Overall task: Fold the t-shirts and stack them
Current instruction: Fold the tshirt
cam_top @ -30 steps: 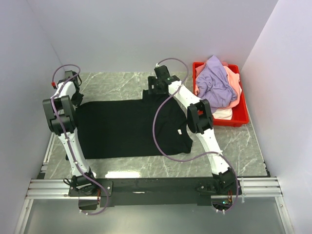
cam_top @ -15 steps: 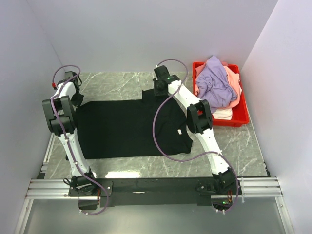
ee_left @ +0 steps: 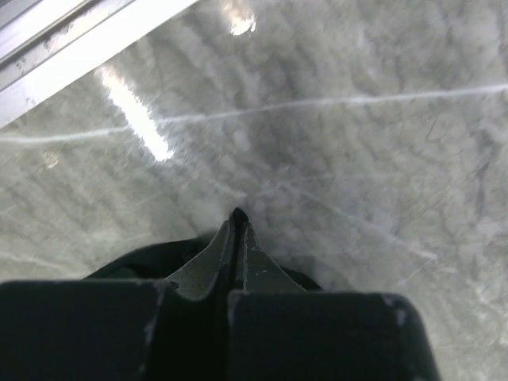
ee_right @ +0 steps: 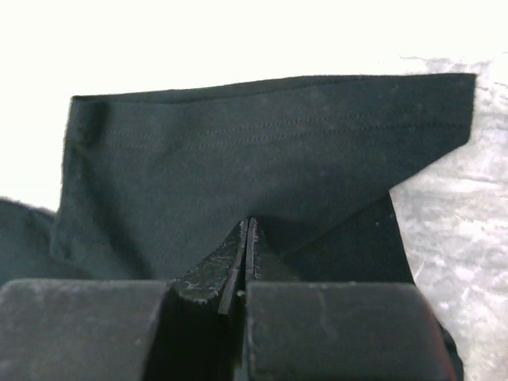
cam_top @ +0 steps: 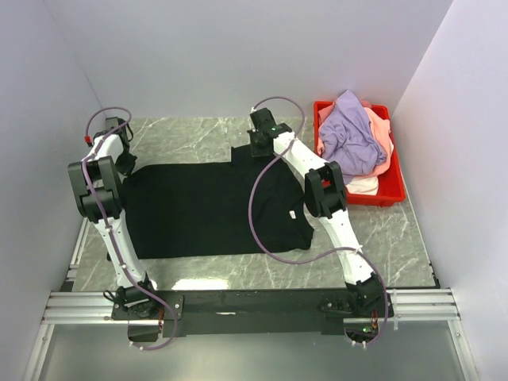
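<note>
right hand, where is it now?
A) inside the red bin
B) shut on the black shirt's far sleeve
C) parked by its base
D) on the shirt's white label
B: in the wrist view the right hand is shut on the sleeve of the black t-shirt, and in the top view it sits at the shirt's far edge, left of the red bin.

pale walls point(cam_top: 238, 48) around grey marble table point(cam_top: 190, 135)
</note>
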